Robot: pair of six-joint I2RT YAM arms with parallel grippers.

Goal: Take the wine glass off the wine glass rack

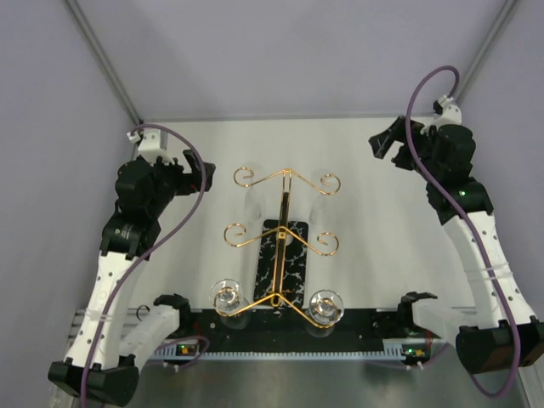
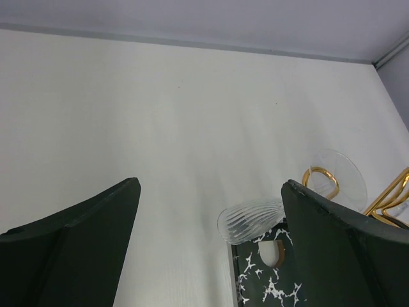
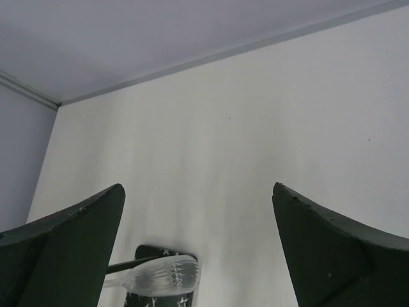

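Two glasses hang from the rack (image 1: 287, 202) at the table's (image 1: 382, 255) middle: a left glass (image 1: 227, 295) at 7 o'clock from the marble base (image 1: 293, 265), a right glass (image 1: 326, 306) at 5 o'clock. Each sits on a near gold arm and shows from above as a clear ring. The far scroll arms may carry more glass, too faint to tell. The left gripper (image 1: 195, 174) hangs at 10 o'clock from the rack, well apart from it, its fingers spread wide and holding nothing. The right gripper (image 1: 382, 144) hangs at 2 o'clock, also spread and empty. From the left wrist, a ribbed bowl (image 2: 252, 219) shows at 5 o'clock beside the base, with a clear foot (image 2: 345, 176) on a gold scroll (image 2: 321, 174). From the right wrist, a ribbed bowl (image 3: 163, 275) lies at 7 o'clock. Which glass either bowl belongs to I cannot tell.
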